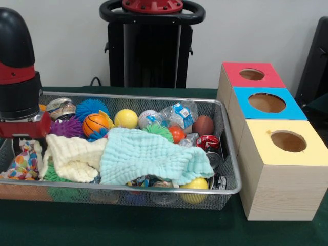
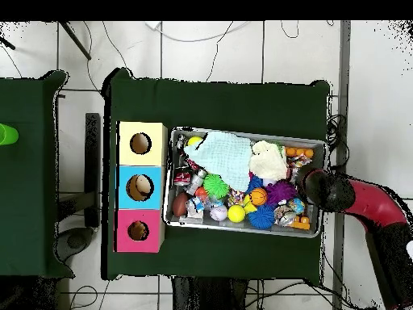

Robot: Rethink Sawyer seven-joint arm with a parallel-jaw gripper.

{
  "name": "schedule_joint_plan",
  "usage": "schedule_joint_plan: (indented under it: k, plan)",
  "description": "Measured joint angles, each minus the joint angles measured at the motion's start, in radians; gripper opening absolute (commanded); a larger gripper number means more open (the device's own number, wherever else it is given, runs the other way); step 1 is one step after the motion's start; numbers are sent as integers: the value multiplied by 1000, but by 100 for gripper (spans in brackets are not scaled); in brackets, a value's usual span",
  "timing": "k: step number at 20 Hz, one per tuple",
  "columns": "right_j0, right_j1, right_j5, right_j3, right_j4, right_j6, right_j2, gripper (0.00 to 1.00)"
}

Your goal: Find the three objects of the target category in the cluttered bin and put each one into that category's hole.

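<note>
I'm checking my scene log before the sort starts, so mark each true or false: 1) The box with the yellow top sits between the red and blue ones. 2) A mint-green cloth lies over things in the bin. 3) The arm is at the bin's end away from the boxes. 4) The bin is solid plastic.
1) False: the blue-topped box is in the middle, between the red-topped box and the yellow-topped box.
2) True: the mint-green cloth covers items.
3) True: the arm is there.
4) False: the bin is wire mesh.
</note>
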Motion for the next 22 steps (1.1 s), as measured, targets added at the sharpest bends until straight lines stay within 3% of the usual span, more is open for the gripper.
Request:
schedule_joint_plan:
  k: [2, 3, 22]
  plan:
    - [-13, 6, 0, 0, 0, 0, 1, 100]
    - [-31, 14, -1, 0, 0, 0, 2, 0]
    - [-64, 26, -6, 6, -2, 0, 26, 0]
